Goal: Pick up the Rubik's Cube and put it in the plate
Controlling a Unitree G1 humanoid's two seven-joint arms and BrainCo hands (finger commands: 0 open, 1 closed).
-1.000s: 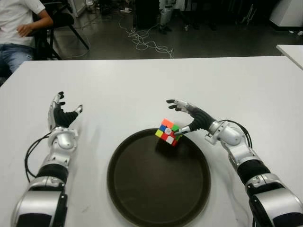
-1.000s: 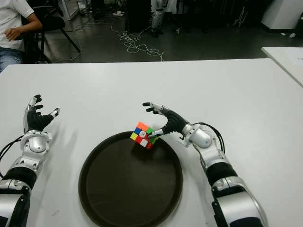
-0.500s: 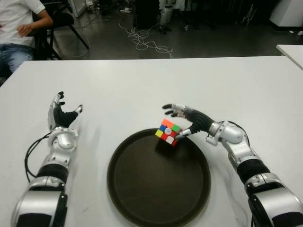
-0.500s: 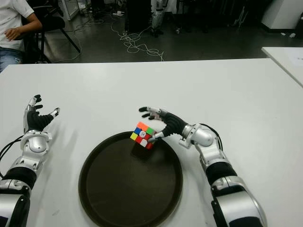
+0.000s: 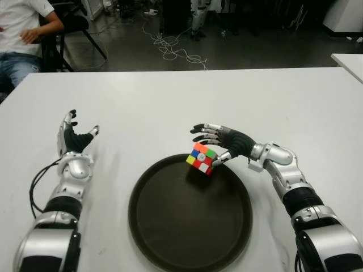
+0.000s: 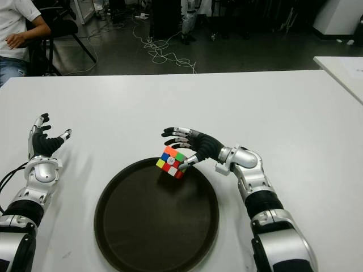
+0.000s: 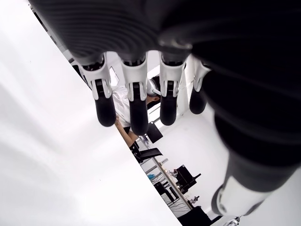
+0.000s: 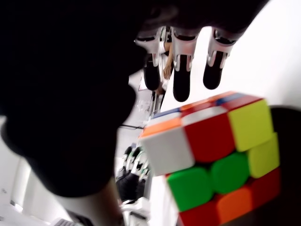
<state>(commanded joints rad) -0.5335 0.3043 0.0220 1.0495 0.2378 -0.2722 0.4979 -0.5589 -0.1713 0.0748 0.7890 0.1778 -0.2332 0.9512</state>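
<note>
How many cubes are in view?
1. The cube sits at the far rim of the plate, with the right hand open around it. The left hand is empty.

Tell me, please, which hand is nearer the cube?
The right hand: its fingers arch over the cube at the plate's far rim. The left hand shows far off at the table's left.

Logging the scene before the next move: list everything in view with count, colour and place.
Rubik's Cube: one, multicoloured, tilted on the plate's far rim.
Plate: one, dark brown, round, on the table near the robot.
Table: one, white, under everything.
Second table: one, white, far right.
Cables: a tangle, pale, on the floor beyond.
Person: one, white shirt, seated far left.
Left hand: fingers spread, left of the plate.
Right hand: fingers spread around the cube, thumb at its side.
</note>
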